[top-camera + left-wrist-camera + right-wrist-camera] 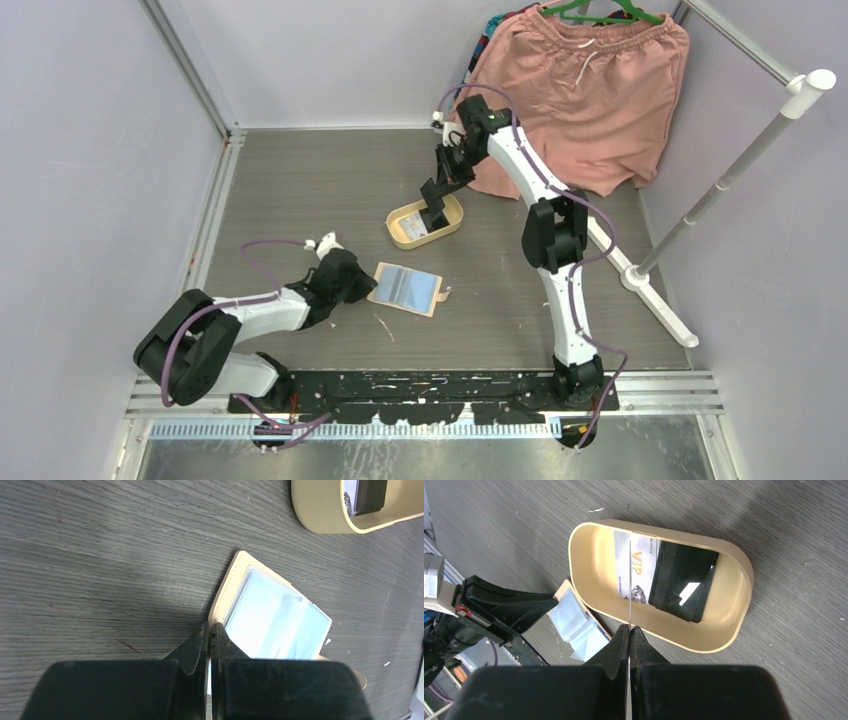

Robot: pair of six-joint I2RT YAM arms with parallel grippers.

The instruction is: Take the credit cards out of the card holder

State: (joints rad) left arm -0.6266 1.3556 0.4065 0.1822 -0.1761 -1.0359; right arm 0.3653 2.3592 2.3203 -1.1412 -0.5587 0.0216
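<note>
The beige card holder (405, 288) lies open on the table, its pale blue pockets facing up; it also shows in the left wrist view (275, 615) and the right wrist view (574, 625). My left gripper (362, 283) (211, 630) is shut on the holder's left edge. My right gripper (436, 196) (629, 629) is shut on a thin credit card (629, 580), seen edge-on and held upright over the oval cream-yellow tray (734, 560). In the tray lie a black card (681, 580) and a white card marked VIP (639, 565).
The tray (400, 236) (320, 515) stands just behind and right of the holder. Pink shorts (580, 90) hang on a green hanger at the back right. A white rack pole (740, 160) and its foot (650, 285) run along the right side.
</note>
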